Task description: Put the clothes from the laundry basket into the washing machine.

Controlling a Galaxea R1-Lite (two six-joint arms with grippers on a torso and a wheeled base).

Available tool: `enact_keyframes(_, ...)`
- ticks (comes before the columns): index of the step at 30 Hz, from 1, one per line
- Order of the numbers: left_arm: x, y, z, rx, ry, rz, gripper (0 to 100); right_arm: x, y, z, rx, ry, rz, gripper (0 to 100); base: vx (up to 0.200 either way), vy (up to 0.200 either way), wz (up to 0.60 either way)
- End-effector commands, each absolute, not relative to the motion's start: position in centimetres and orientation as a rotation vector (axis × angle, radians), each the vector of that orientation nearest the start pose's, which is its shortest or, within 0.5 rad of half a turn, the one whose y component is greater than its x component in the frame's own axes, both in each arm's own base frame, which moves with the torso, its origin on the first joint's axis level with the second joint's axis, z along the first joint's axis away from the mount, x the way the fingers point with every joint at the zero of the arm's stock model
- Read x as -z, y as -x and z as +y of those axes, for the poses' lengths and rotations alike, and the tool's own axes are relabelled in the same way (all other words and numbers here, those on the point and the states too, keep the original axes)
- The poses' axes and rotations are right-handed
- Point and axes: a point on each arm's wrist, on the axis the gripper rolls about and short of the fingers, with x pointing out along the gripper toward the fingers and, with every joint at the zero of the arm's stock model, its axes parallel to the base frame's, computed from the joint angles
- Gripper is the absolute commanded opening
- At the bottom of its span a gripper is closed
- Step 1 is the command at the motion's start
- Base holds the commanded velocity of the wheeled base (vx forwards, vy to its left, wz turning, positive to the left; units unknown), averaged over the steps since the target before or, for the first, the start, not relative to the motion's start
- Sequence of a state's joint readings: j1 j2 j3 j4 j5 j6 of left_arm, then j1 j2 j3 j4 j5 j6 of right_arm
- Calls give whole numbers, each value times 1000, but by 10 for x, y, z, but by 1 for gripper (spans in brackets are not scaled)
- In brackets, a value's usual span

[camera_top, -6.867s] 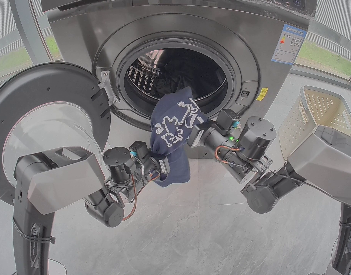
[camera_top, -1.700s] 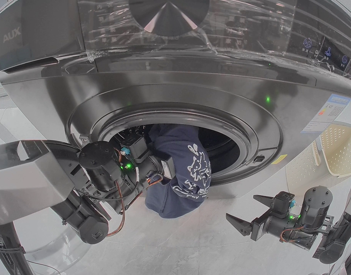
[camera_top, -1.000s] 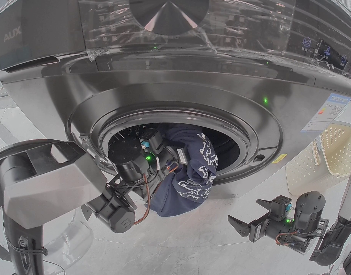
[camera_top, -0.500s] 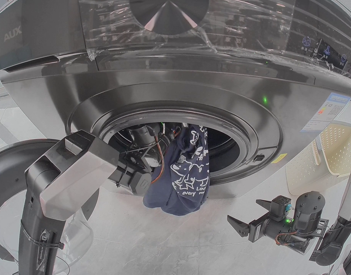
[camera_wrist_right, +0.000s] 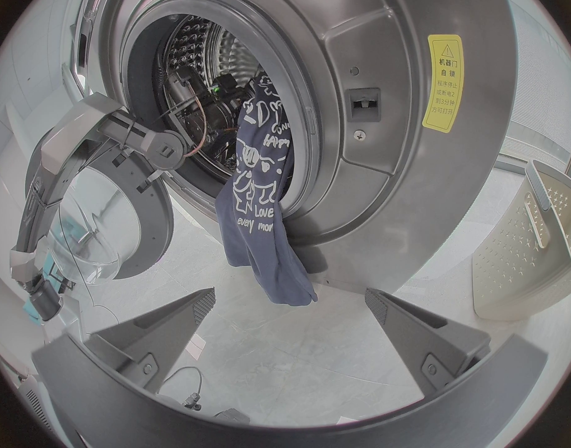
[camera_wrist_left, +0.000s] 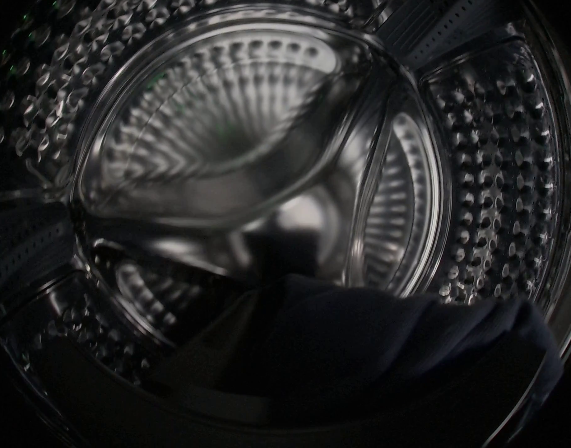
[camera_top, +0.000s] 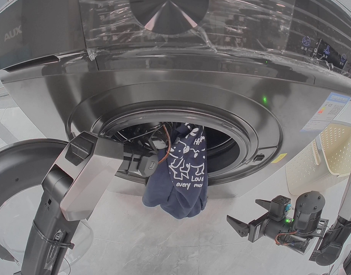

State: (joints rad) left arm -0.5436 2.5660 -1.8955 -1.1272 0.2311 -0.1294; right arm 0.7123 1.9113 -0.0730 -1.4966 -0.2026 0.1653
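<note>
The left arm (camera_top: pixel 87 172) reaches into the washing machine (camera_top: pixel 175 84) at the opening's 9 o'clock, the left gripper's grip impossible to tell, its wrist view facing the drum (camera_wrist_left: pixel 484 157) over dark cloth (camera_wrist_left: pixel 360 350), while the white-printed navy garment (camera_top: pixel 185 180) hangs over the 6 o'clock lip and the right gripper (camera_top: pixel 241 210) hovers, jaws spread wide, at 4 o'clock near the laundry basket (camera_top: pixel 328 161).

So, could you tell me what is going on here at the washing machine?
The left arm is inside the drum of the washing machine with a navy printed garment. The garment's top is inside, but its lower part hangs out over the opening's lower rim toward the floor. The right tool hangs open, low beside the machine, with the laundry basket off to the right.
</note>
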Motion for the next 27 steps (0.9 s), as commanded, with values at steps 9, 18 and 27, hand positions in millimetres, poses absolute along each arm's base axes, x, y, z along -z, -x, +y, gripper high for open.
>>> enact_keyframes(9,-109,-384,-257,383,235,-27,100,-60,-172,143,-483,-8,348,100,0,0,0)
enact_keyframes(18,-103,-336,-263,502,198,70,100,-60,-171,143,-484,-9,350,100,0,0,0)
enact_keyframes(27,-66,-315,-257,562,132,190,100,-60,-171,144,-489,-8,350,100,0,0,0)
